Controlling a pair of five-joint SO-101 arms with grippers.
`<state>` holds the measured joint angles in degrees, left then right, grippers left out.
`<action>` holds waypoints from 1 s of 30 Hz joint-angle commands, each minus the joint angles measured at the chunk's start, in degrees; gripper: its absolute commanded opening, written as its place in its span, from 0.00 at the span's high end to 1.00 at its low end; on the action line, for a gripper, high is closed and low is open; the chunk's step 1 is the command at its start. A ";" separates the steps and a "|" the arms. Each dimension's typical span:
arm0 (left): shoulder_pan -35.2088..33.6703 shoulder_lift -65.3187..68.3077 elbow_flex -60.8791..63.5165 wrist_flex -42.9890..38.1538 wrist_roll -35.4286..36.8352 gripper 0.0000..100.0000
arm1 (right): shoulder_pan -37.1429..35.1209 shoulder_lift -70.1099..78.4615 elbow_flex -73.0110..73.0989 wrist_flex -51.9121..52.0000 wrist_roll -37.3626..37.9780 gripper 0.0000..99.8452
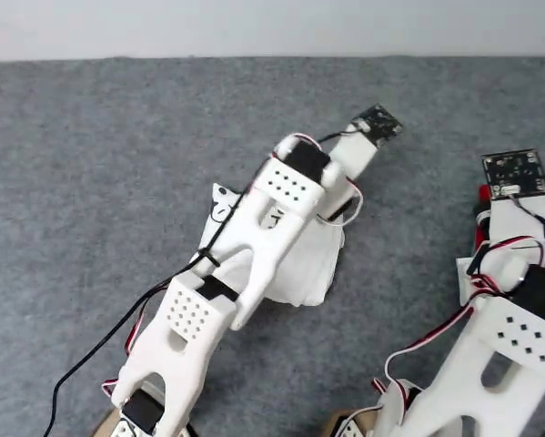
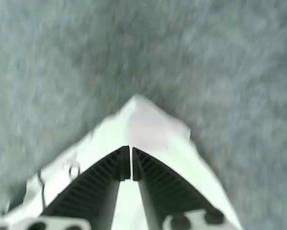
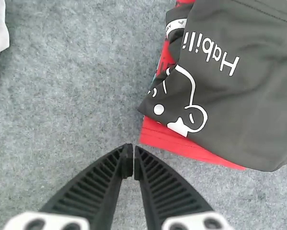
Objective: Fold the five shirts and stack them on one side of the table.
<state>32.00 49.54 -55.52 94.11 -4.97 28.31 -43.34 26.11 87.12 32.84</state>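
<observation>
the left claw (image 2: 131, 165) is closed, tips on the white shirt (image 2: 148, 129) at lower centre. the right claw (image 3: 133, 163) is closed too, empty, near the black shirt (image 3: 239, 96).

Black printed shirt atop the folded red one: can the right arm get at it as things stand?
Probably yes. The right gripper sits just short of the black printed shirt, with only bare grey table surface between them. Its shut jaws would need opening first.

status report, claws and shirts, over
Left claw shut over white shirt, pinch unclear. Right claw shut above grey mat, beside black shirt stacked on red shirt. Left arm hides much of white shirt from high view.
</observation>
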 commanded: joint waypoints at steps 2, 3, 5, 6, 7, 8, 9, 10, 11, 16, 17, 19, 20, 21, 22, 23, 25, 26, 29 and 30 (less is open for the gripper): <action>-1.58 -3.78 -0.66 6.77 -2.02 0.98 | 0.75 -1.63 -0.44 -0.57 0.44 0.99; -2.20 -5.10 1.01 6.77 -2.02 0.98 | 0.75 -1.63 -0.44 -0.66 0.44 0.99; -2.64 -7.82 5.76 6.68 -2.29 0.98 | 0.75 -1.63 -0.44 -0.75 0.44 0.99; -2.73 -9.32 8.48 6.68 -2.29 0.98 | 0.75 -1.63 -0.44 -0.75 0.44 0.99; -2.73 -10.81 11.38 6.68 -2.29 0.98 | 0.75 -1.63 -0.44 -0.66 0.44 0.99; -2.81 -12.48 14.46 6.68 -2.29 0.98 | 0.75 -1.63 -0.44 -0.57 0.44 0.99; -2.81 -14.24 17.98 6.59 -2.37 0.98 | 0.75 -1.63 -0.44 -0.57 0.44 0.99; -2.90 -15.82 21.05 6.51 -2.46 0.98 | 0.75 -1.63 -0.44 -0.57 0.44 0.99; -2.90 -17.05 23.78 6.51 -2.46 0.98 | 0.75 -1.63 -0.44 -0.57 0.44 0.99; -1.14 -17.58 34.42 6.51 -3.25 0.98 | 0.75 -1.63 -0.44 -0.75 0.44 0.99; 0.00 -16.70 36.62 6.51 -4.13 0.98 | 0.75 -1.63 -0.44 -0.75 0.44 0.99; 2.73 -14.86 39.25 6.42 -5.01 0.98 | 0.75 -1.63 -0.44 -0.75 0.44 0.99; 4.04 -13.89 39.43 6.33 -4.75 0.98 | 0.75 -1.63 -0.44 -0.75 0.44 0.99; 5.45 -13.27 38.99 6.24 -4.66 0.98 | 0.75 -1.63 -0.44 -0.66 0.44 0.99; 6.77 -12.57 37.93 6.24 -4.22 0.98 | 0.75 -1.63 -0.44 -0.66 0.53 0.99; 7.91 -11.69 36.09 6.24 -3.43 0.98 | 0.75 -1.63 -0.44 -0.57 0.53 0.99; 9.58 -10.37 31.69 6.24 -2.11 0.98 | 0.75 -1.63 -0.44 -0.57 0.53 0.99; 9.93 -9.67 29.23 6.24 -1.67 0.98 | 0.75 -1.63 -0.44 -0.57 0.53 0.99; 9.58 -8.18 22.55 6.42 -0.26 0.98 | 0.75 -1.63 -0.44 -0.57 0.53 0.99; 8.97 -7.91 20.97 6.42 0.18 0.98 | 0.75 -1.63 -0.44 -0.57 0.53 0.99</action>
<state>41.41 41.98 -27.82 99.12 -6.46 28.31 -43.34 26.11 87.12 32.84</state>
